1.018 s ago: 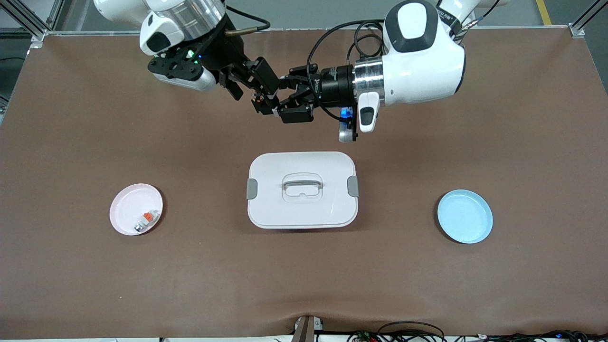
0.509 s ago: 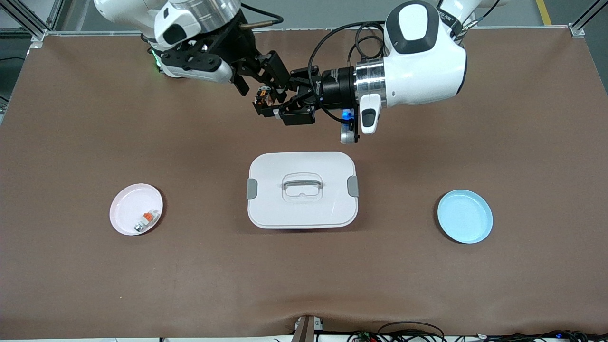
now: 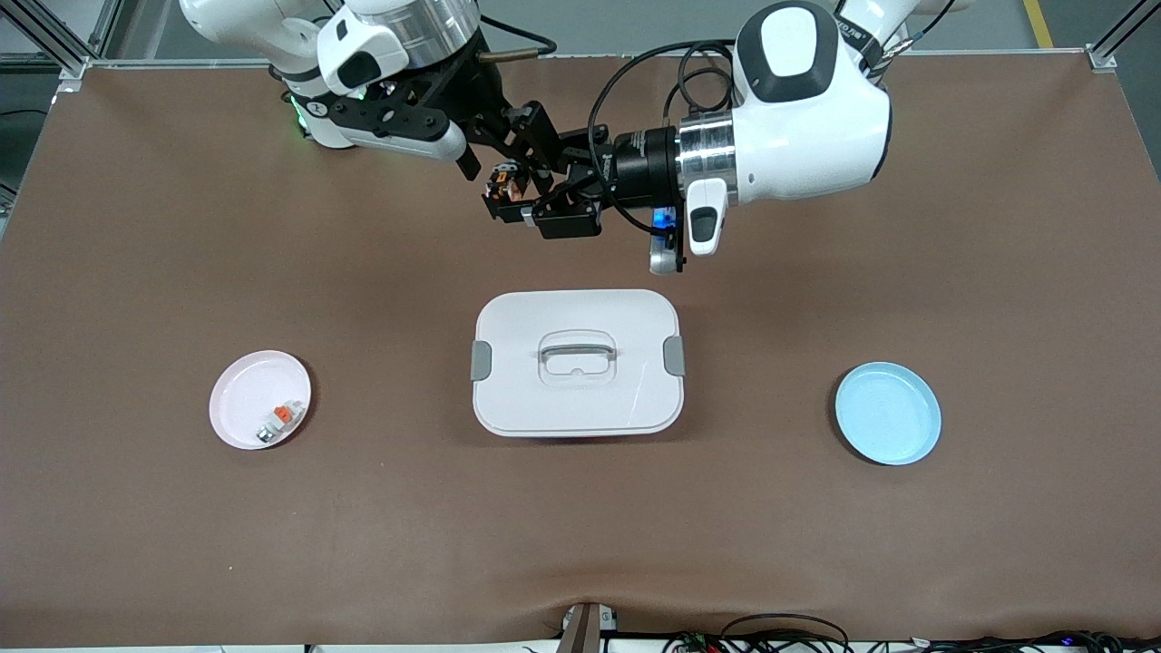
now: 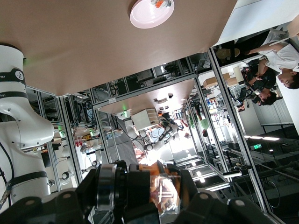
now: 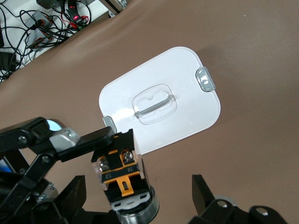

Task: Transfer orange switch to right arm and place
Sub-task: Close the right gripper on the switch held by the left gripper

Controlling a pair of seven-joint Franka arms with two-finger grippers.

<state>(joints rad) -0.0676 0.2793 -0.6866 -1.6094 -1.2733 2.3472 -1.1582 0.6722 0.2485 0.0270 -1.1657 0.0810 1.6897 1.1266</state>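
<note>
We are seeing both pincers crowding one patch of air over the surface (image 3: 998,227) near the robots' bases: the left pincer (image 3: 504,192), clamped on the orange switch (image 3: 502,184), is sitting between the spread fingers of the right pincer (image 3: 494,150), leaving little room there. The white lidded box (image 3: 577,361) is occupying the middle. The pink plate (image 3: 245,381) and the blue plate (image 3: 887,413) are lying well apart from it, with open lanes between.

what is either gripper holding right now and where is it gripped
The left gripper is shut on the orange switch, clamping its black body. The right gripper is open around it, holding nothing.
</note>
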